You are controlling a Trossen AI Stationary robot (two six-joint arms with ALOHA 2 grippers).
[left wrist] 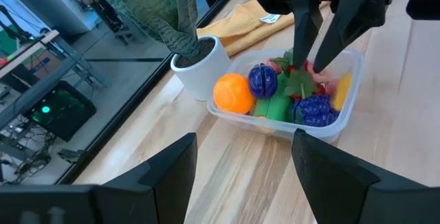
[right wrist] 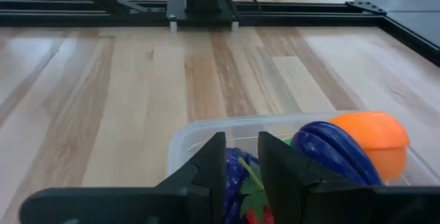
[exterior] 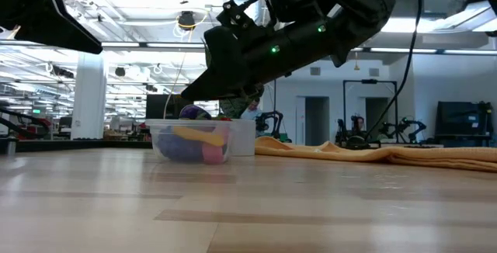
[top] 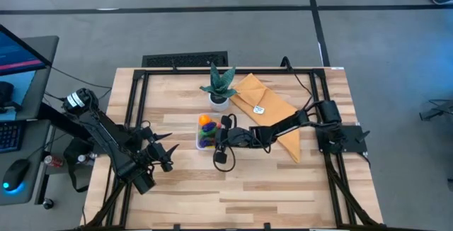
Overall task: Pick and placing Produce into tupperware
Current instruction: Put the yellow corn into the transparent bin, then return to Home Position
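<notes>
The clear tupperware (left wrist: 350, 93) stands on the wooden table beside the white plant pot (left wrist: 203, 66). It holds an orange fruit (left wrist: 234, 93), a dark purple ridged piece (left wrist: 262, 80), purple grapes (left wrist: 315, 107), and green, yellow and pink pieces. My right gripper (left wrist: 311, 64) is just above it, a little open and empty, over a red strawberry with green leaves (right wrist: 253, 195). From above, my right gripper (top: 216, 136) is over the tupperware (top: 206, 133). My left gripper (top: 168, 151) is open and empty, left of the tupperware and pointing at it (left wrist: 244, 136). My right gripper holds nothing between its two fingertips, just above the strawberry's green leaves. The fingers come from above, slanting in from the table's right. The strawberry sits low inside the tupperware among the other produce; I cannot tell whether it rests on them.
A green-leafed plant (top: 218, 83) in its white pot stands just beyond the tupperware. A mustard-yellow cloth (top: 265, 107) lies to the right of the pot, under my right arm. Bare wood lies toward the table's near edge (top: 233, 195).
</notes>
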